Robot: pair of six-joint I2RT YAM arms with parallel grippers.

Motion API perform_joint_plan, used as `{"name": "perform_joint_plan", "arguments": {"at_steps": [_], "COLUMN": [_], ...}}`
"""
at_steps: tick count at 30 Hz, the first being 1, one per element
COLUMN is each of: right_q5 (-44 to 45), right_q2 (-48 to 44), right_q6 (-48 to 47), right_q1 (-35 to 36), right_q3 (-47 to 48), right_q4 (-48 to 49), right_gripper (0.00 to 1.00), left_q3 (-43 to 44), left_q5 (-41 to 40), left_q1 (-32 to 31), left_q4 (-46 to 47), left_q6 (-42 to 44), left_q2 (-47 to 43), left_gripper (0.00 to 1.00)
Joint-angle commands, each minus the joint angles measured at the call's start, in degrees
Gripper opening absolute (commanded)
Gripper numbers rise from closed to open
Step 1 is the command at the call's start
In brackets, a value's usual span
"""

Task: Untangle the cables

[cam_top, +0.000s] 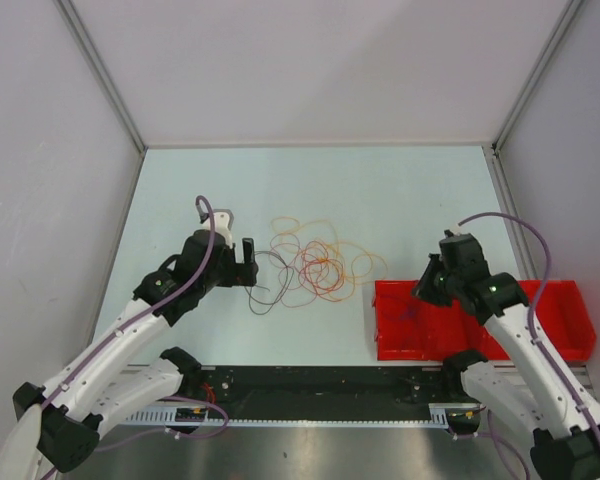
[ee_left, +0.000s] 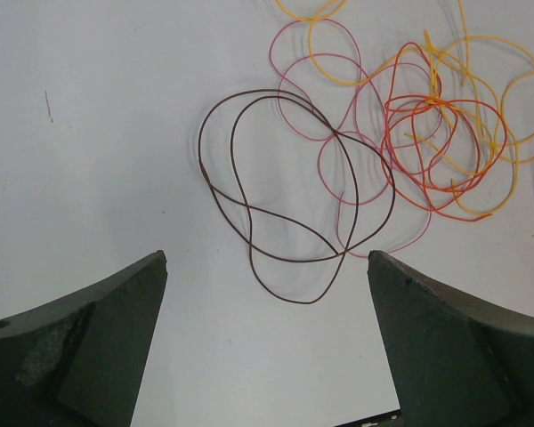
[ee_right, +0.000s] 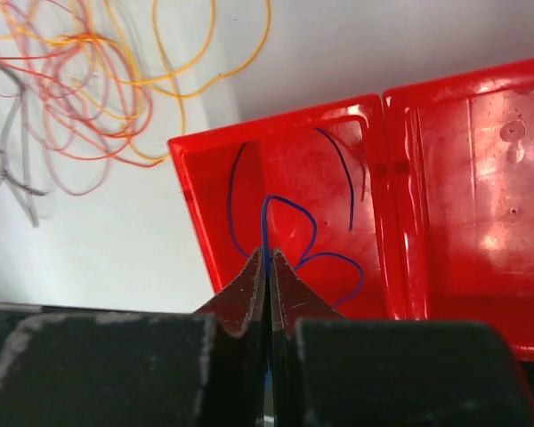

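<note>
A tangle of thin cables (cam_top: 315,266) lies mid-table: red, orange, yellow and pink loops, with a dark loop (cam_top: 263,290) at its left edge. In the left wrist view the dark brown loop (ee_left: 285,205) lies just ahead of my open, empty left gripper (ee_left: 267,294), apart from it; the pink loops (ee_left: 338,133) and the red-orange knot (ee_left: 436,151) lie beyond. My right gripper (ee_right: 269,258) is shut on a thin blue cable (ee_right: 294,227), whose loops hang into the left compartment of the red tray (ee_right: 196,196). In the top view the right gripper (cam_top: 432,283) is over that tray (cam_top: 570,345).
The red tray has more than two compartments; the right one (ee_right: 463,178) holds nothing visible. White enclosure walls stand on the left, back and right. A black rail (cam_top: 310,385) runs along the near table edge between the arm bases.
</note>
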Motion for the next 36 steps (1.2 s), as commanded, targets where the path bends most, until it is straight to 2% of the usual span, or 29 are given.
{"name": "perform_joint_plan", "arguments": {"at_steps": [1, 5, 15, 17, 21, 23, 30, 36], "right_q5": [10.7, 11.9, 13.3, 13.3, 13.0, 13.2, 14.0, 14.7], "right_q2": [4.6, 9.5, 14.6, 14.4, 11.3, 10.0, 5.9, 1.5], "right_q6": [5.6, 6.8, 8.5, 8.7, 8.7, 8.4, 7.4, 4.7], "right_q1": [5.6, 7.7, 9.6, 9.6, 9.6, 9.7, 9.8, 9.9], "right_q3": [-0.7, -2.6, -4.6, -4.6, -3.7, -1.8, 4.5, 5.5], "right_q4": [4.8, 7.4, 11.4, 10.8, 10.6, 9.0, 3.3, 5.7], "right_gripper": [0.0, 0.0, 0.0, 0.08, 0.42, 0.52, 0.59, 0.6], "left_q3": [0.6, 0.6, 0.6, 0.6, 0.7, 0.9, 1.6, 1.8], "left_q5": [-0.6, -0.5, -0.2, -0.4, -0.8, -1.1, -2.0, -2.3], "left_q1": [-0.3, -0.3, -0.4, -0.4, -0.4, -0.4, -0.3, -2.6], "left_q4": [0.3, 0.3, 0.4, 0.3, 0.4, 0.4, -0.4, 1.9], "left_q6": [-0.2, -0.3, -0.2, -0.2, -0.3, -0.3, -2.0, -5.4], "left_q2": [-0.1, 0.3, 0.9, 0.8, 0.8, 1.2, 1.8, 6.2], "left_gripper": [1.0, 1.0, 1.0, 1.0, 1.0, 1.0, 1.0, 0.98]}}
